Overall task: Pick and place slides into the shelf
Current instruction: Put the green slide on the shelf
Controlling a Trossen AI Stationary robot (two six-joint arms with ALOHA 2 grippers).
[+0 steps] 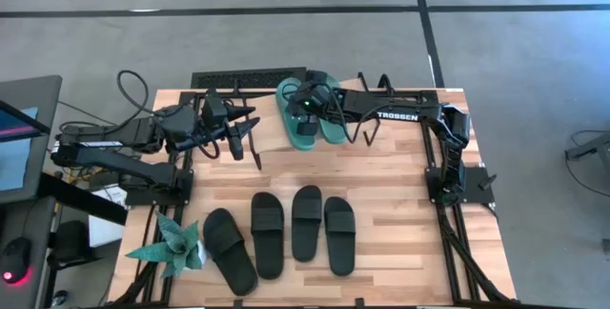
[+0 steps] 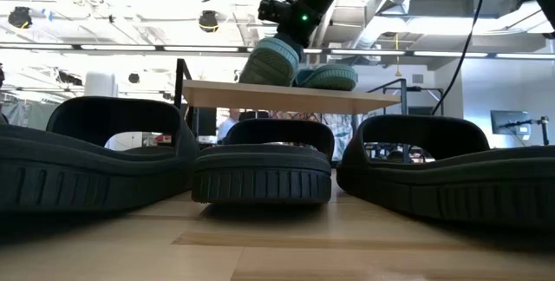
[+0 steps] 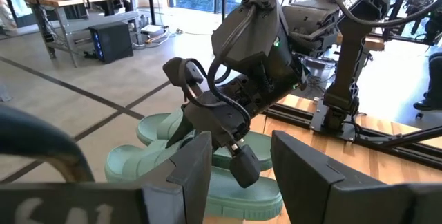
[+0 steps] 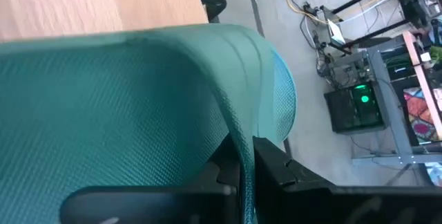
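Two teal slides lie on the shelf's wood plank (image 2: 286, 97) at the table's far middle. My right gripper (image 1: 307, 107) reaches in from the right and is shut on the left teal slide (image 1: 297, 123), which stands tilted (image 2: 270, 60) beside the flat one (image 2: 329, 75). Several black slides (image 1: 286, 228) lie soles down in a row on the near half of the table. My left gripper (image 1: 246, 142) hovers open left of the shelf, holding nothing, and faces the teal slides (image 3: 207, 182). My right gripper pinches the teal slide's wide strap (image 4: 231, 124) between its two fingers, which grip a thin edge of it. The fingers slant down from the table's right side. The slide is tilted, one end raised, its lower part seemingly on the plank (image 2: 260, 80).
A teal paper plant (image 1: 173, 247) stands at the near left corner. Black frame rails (image 1: 448, 223) run along the table's right and left sides. A dark mat (image 1: 243, 78) lies at the far edge.
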